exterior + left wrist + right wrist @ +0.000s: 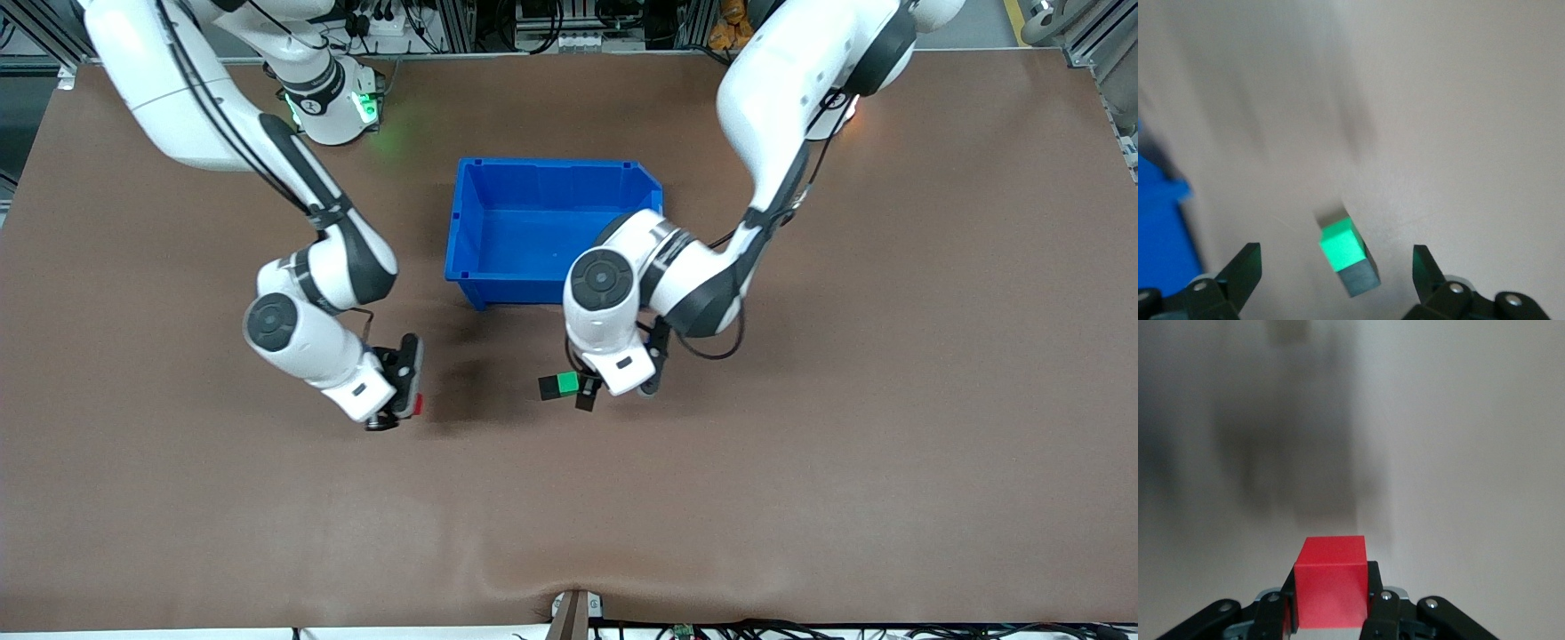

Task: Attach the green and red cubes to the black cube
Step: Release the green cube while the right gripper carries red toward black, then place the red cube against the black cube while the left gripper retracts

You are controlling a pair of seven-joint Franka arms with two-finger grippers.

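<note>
The green cube [567, 383] and the black cube [548, 388] are joined side by side, with the black one toward the right arm's end of the table. My left gripper [587, 391] is open well above them. In the left wrist view the green cube [1341, 243] and the greyish-looking black cube [1361, 275] appear between the spread fingers of the left gripper [1336, 260], touching neither finger. My right gripper [404, 402] hovers over the table toward the right arm's end and is shut on the red cube [417, 405]. In its wrist view the right gripper [1330, 592] clamps the red cube [1331, 577] on both sides.
An empty blue bin [551, 165] stands mid-table, farther from the front camera than both grippers. Its corner [1158, 233] shows in the left wrist view. Brown tabletop [569, 516] stretches toward the front camera.
</note>
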